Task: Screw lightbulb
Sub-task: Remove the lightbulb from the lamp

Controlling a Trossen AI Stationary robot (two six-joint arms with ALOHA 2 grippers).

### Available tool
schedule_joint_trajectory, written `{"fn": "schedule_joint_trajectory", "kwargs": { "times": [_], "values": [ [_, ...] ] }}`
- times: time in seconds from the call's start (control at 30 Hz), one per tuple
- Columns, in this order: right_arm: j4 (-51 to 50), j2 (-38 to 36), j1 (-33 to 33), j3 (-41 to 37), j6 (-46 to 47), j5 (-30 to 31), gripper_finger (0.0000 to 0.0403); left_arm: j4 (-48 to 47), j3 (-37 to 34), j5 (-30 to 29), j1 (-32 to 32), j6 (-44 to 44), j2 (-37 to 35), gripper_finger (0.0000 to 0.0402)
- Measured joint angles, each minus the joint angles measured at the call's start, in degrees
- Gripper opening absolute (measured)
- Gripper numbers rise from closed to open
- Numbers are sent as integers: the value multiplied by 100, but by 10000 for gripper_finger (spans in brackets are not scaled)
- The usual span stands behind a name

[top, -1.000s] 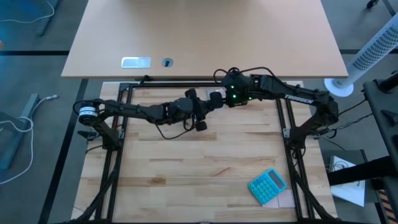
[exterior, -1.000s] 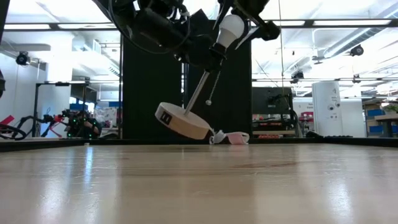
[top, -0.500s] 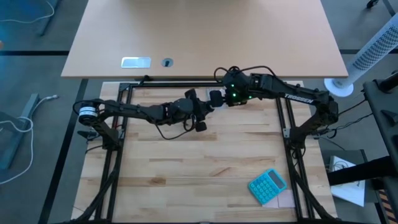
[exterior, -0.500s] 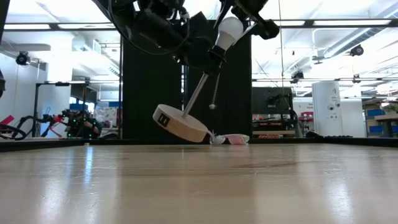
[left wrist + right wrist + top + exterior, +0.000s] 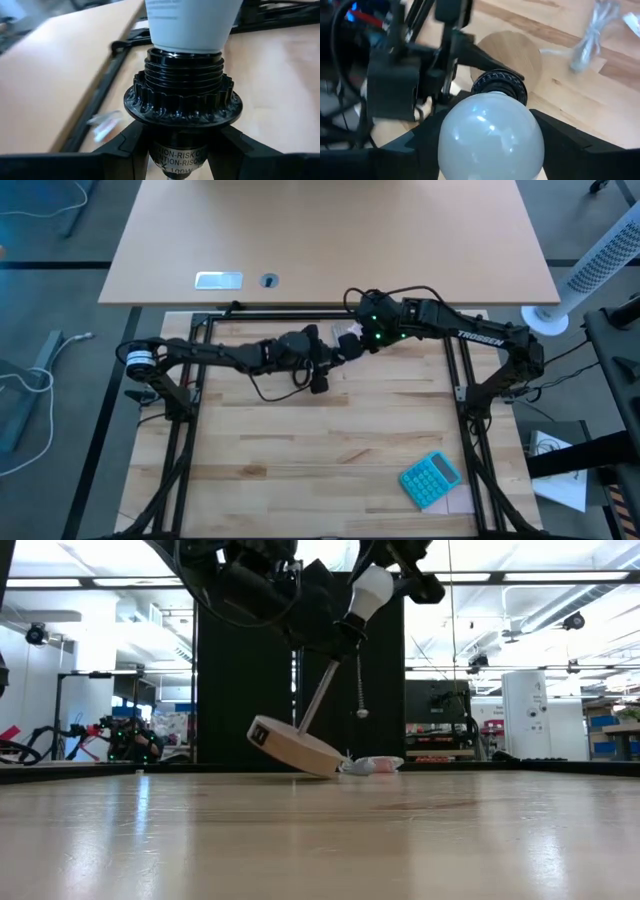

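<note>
A white lightbulb (image 5: 372, 588) sits with its neck (image 5: 192, 25) in the black ribbed socket (image 5: 182, 100) of a lamp. The lamp has a thin stem (image 5: 320, 698) and a tan wooden disc base (image 5: 295, 745), and it leans over the table's far middle. My left gripper (image 5: 182, 160) is shut on the socket. My right gripper (image 5: 490, 150) is shut on the bulb. Both show in the high view (image 5: 345, 345). A pull chain (image 5: 360, 690) hangs from the socket. My left gripper pinches the socket's lower barrel (image 5: 177, 152), below the toothed collar, between its two fingers, which lie across the lamp's axis. The lamp hangs tilted, base down. I cannot tell whether the disc's lower edge (image 5: 335, 770) touches the table. My right gripper holds the bulb's round globe (image 5: 490, 135) between its two fingers (image 5: 427, 137), one on each side. It comes from above, from the table's right, slanting down along the bulb's axis. The bulb is held clear of the table, its neck in the socket (image 5: 500, 85).
A crumpled clear wrapper with cord (image 5: 592, 30) lies on the table beyond the lamp base and also shows in the low view (image 5: 372, 764). A teal calculator (image 5: 431, 478) lies near the front right. A black frame (image 5: 200, 330) borders the work area.
The lamp has settled slightly more upright: its wooden base has swung lower and lies flatter toward the table. The pull chain has swung toward the right of the low view. The bulb and my right gripper stay nearly in place.
</note>
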Motion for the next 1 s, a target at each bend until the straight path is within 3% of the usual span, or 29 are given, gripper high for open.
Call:
{"fn": "schedule_joint_trajectory", "kwargs": {
  "times": [0.13,0.37,0.5,0.6,0.73,1.0],
  "values": [
    [-64,0,3,0,-1033,-380,249,-117,0,986,98,-109,-3,143],
    [-336,0,15,8,-3686,-1047,252,-294,11,3208,436,-161,-7,143],
    [-340,-2,17,9,-4808,-1336,263,-301,11,3956,562,-181,-7,143],
    [-348,-2,10,9,-5220,-1485,270,-299,11,4202,615,-189,-7,143],
    [-412,-2,22,9,-5093,-1529,290,-299,11,4247,621,-179,-7,143],
    [-642,-14,-55,315,-4803,-1428,349,-132,11,3904,606,-98,-18,143]
  ]
}}
